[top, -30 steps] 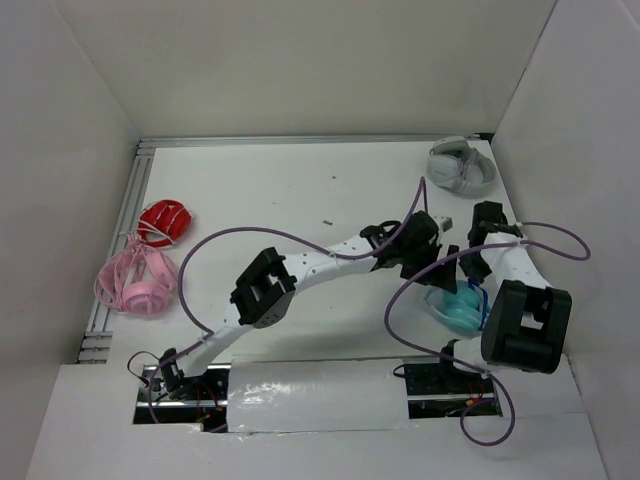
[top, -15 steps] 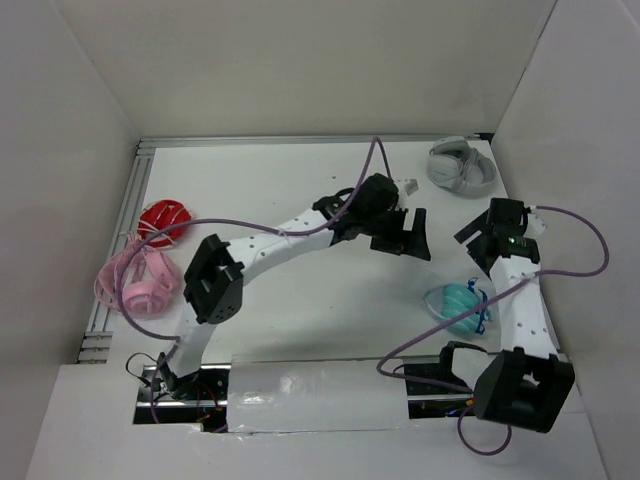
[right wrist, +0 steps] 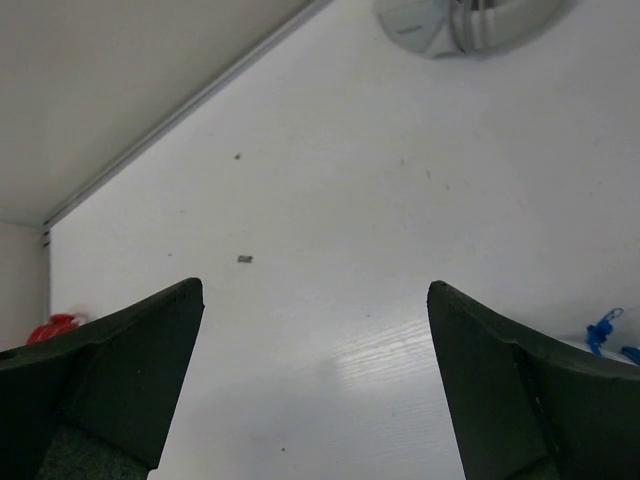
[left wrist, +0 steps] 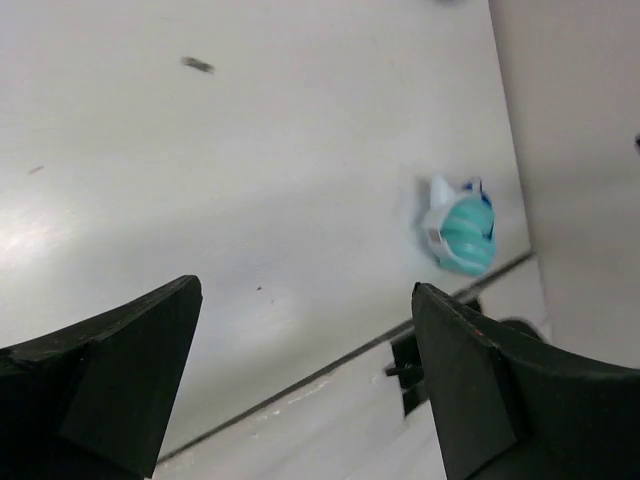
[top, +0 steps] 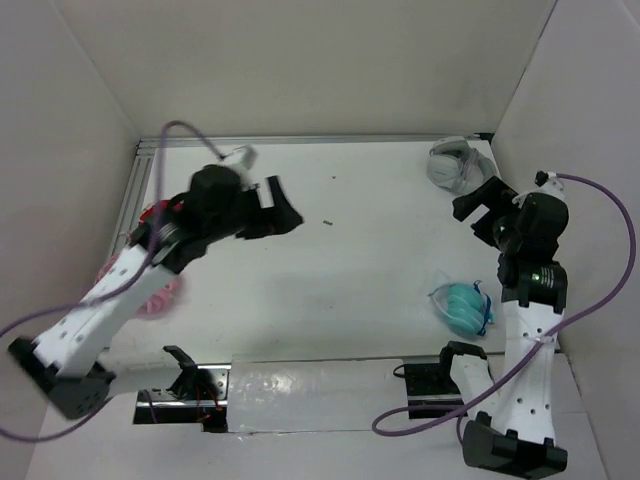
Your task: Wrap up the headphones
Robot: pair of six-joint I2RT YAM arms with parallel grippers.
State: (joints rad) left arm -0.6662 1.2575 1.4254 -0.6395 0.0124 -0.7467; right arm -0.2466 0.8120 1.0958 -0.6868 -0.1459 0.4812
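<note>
The teal headphones (top: 462, 307) lie bundled on the white table at the front right, with the blue cable wound round them. The left wrist view shows the headphones (left wrist: 462, 232) far off, and neither gripper touches them. My left gripper (top: 285, 205) hangs open and empty over the table's back left. In its own view the left gripper (left wrist: 305, 290) has only bare table between its jaws. My right gripper (top: 472, 213) stands open above and behind the headphones. In its own view the right gripper (right wrist: 315, 288) is empty, and a bit of blue cable (right wrist: 605, 325) shows at the right edge.
Grey-white headphones (top: 452, 163) sit in the back right corner. Red headphones (top: 160, 212) and pink headphones (top: 150, 295) lie along the left edge, partly behind my left arm. A small dark speck (top: 327, 221) lies mid-table. White walls enclose three sides.
My left arm has swung from the headphones across to the back left. My right gripper has opened and drawn back from the headphones, which stay on the table.
</note>
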